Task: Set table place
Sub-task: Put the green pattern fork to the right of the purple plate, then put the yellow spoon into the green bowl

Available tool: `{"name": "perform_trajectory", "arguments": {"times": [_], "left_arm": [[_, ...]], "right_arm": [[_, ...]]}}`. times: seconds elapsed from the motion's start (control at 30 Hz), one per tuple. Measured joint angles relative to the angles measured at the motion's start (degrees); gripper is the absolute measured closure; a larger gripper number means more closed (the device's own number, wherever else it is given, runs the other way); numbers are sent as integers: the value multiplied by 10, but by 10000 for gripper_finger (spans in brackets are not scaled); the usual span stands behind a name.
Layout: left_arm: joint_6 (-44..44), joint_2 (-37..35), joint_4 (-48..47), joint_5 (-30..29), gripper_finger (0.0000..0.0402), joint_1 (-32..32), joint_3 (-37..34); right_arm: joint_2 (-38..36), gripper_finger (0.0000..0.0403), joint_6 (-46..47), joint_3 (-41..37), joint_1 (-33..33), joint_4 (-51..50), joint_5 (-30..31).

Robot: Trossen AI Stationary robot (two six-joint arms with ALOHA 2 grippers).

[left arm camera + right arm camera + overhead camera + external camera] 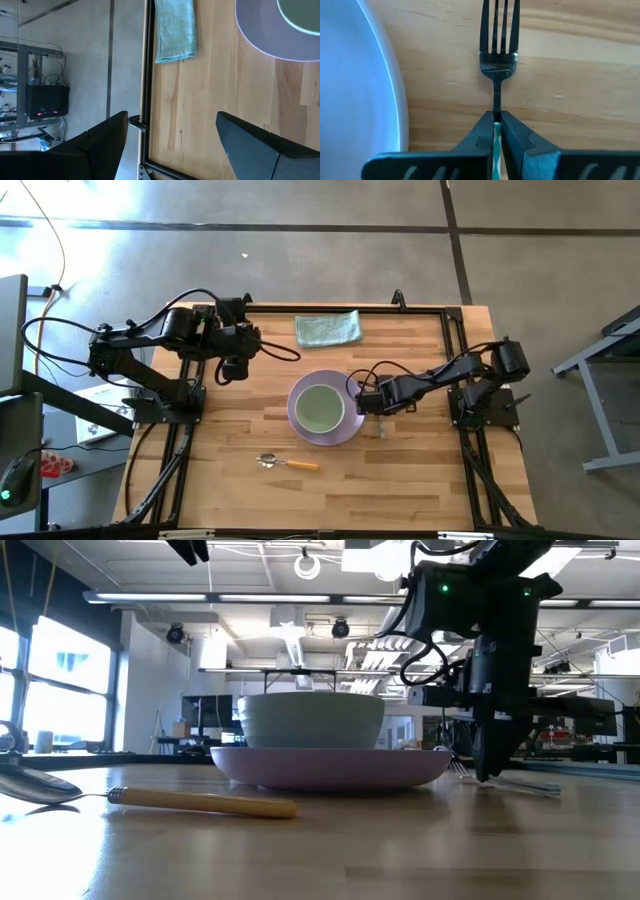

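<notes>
The lilac plate (325, 425) lies mid-table with the pale green bowl (319, 407) standing in it; both show in the low view (330, 766) (312, 720). The spoon (287, 463) with the yellow-orange handle lies on the wood near the plate's near side. My right gripper (375, 406) stands just right of the plate, shut on the thin silvery fork (498, 30). My left gripper (233, 370) is open and empty, above the table's far left part. My right gripper pinches the fork's thin neck (496, 107), just behind the tines, between its two fingertips. The fingers (490, 765) point down from above and close across the handle. The fork lies about level at the table top, its handle (535, 786) running toward the near edge.
A folded teal cloth (328, 328) lies at the table's far edge, also in the left wrist view (175, 30). The black frame (455, 350) edges the wooden top. Bare wood lies near the front edge and left of the plate.
</notes>
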Motion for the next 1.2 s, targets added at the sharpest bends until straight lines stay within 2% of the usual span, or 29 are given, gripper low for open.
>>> {"name": "perform_trajectory", "arguments": {"times": [0.3,0.47,0.67,0.8,0.93,1.1,1.2], "left_arm": [[-1,0,0,0,110,0,0],[-1,0,-1,0,110,0,0],[-3,0,-29,16,110,0,0],[-2,-6,-23,67,110,-6,-40],[-16,-14,35,123,110,-28,-139],[-6,-14,215,274,110,-81,-277],[-39,-5,318,354,110,-110,-338]], "right_arm": [[0,340,13,0,0,-2,15],[-7,327,16,0,0,-7,17],[-76,324,13,0,0,-36,32],[-154,324,-16,0,-1,-62,80],[-228,324,-47,1,-10,-109,122],[-289,324,-97,1,-32,-157,127],[-309,324,-132,1,-47,-170,126]]}}
